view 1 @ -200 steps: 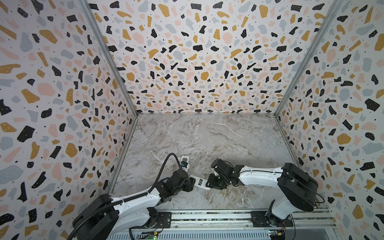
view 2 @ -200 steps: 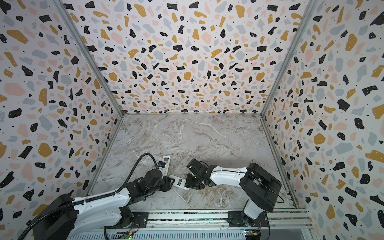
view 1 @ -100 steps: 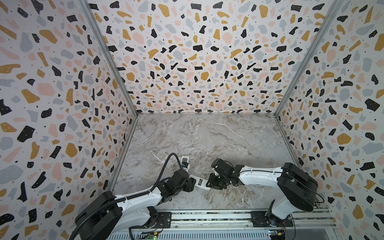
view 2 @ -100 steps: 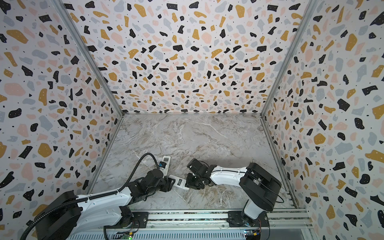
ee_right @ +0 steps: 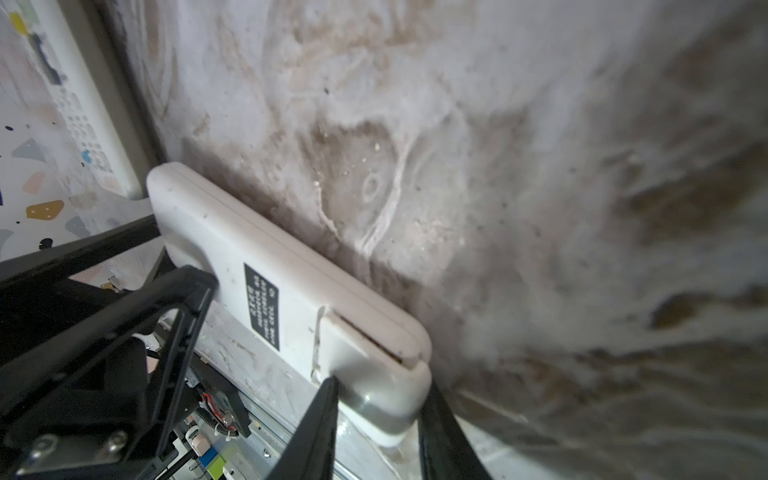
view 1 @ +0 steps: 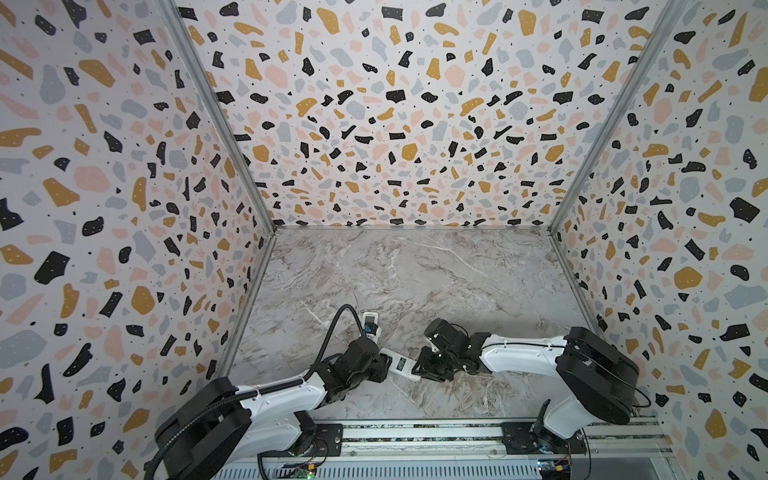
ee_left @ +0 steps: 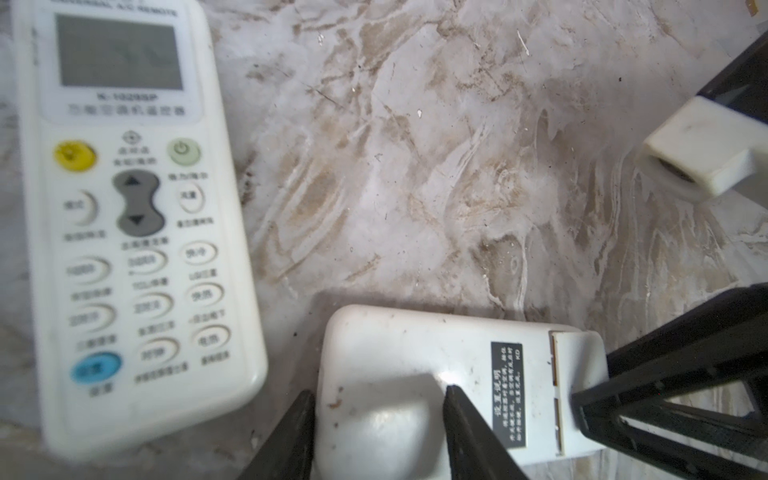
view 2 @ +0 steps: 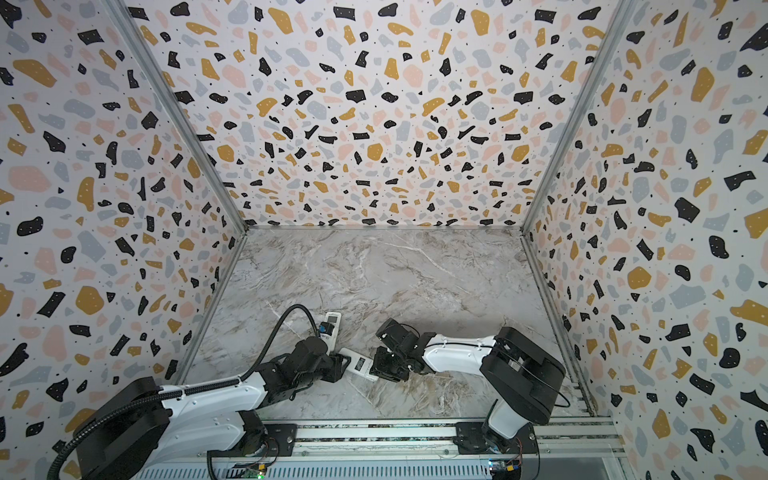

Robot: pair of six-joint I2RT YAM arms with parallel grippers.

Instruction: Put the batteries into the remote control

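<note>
Remote control [view 1: 400, 365] sits back-up, label showing, near the front edge of the table [view 1: 415, 282], spanning between both arms. Left tool [ee_left: 380, 390] is clamped on its rounded end, fingers [ee_left: 469, 436] against either side. Right tool [ee_right: 382, 384] is clamped on the opposite end, where the battery cover [ee_right: 357, 353] shows a dark gap along its seam. Can't tell if it's resting or lifted. Second remote [ee_left: 133, 216] lies face-up just beside, apart from the held one.

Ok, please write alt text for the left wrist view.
A white remote, back up with a black label, sits with one end between the left hand's black fingers. A second remote, buttons up, lies beside it on the marble table.
</note>
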